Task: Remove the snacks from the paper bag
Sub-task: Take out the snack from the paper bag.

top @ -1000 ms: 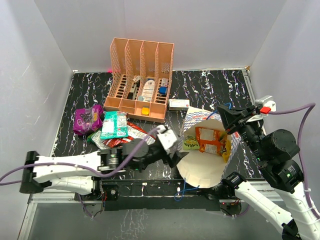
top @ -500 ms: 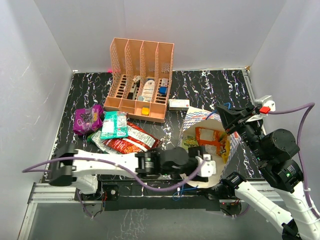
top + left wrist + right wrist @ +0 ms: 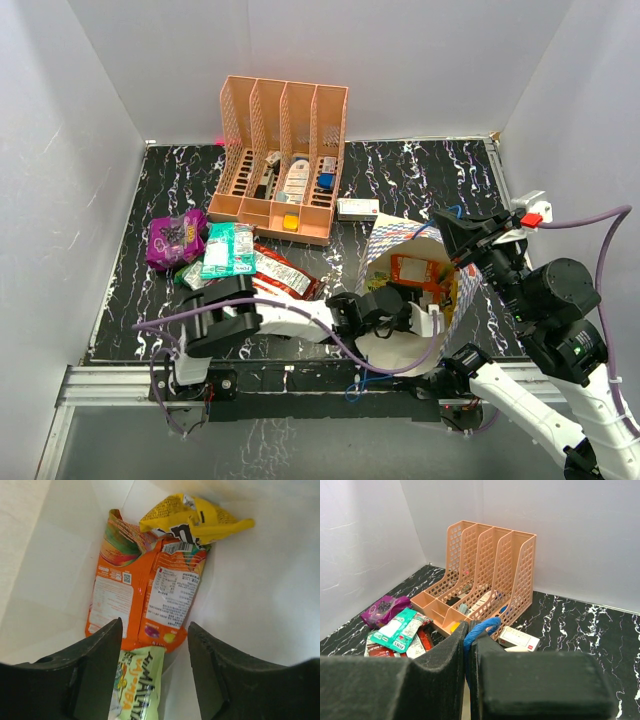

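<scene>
On the black marbled desk [image 3: 420,170], the right claw [image 3: 469,635] clamps the blue-and-white checkered paper bag [image 3: 390,238] by its blue handle [image 3: 481,626], giving the spread left claw [image 3: 154,630] access.

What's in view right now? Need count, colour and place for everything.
paper bag: 1, blue-white checkered, cream inside, right of centre
orange packet: 1, inside bag
yellow packet: 1, inside bag, over the orange one's far end
light green packet: 1, inside bag, nearest the left fingers
purple packet: 1, table, left
green packet: 1, beside purple, partly on red
red packet: 1, left of bag
white box: 1, between rack and bag
file rack: 1, orange, back, small items inside
table: 1, black marbled
left gripper: fingers open, inside bag
right gripper: fingers shut on bag's blue handle
</scene>
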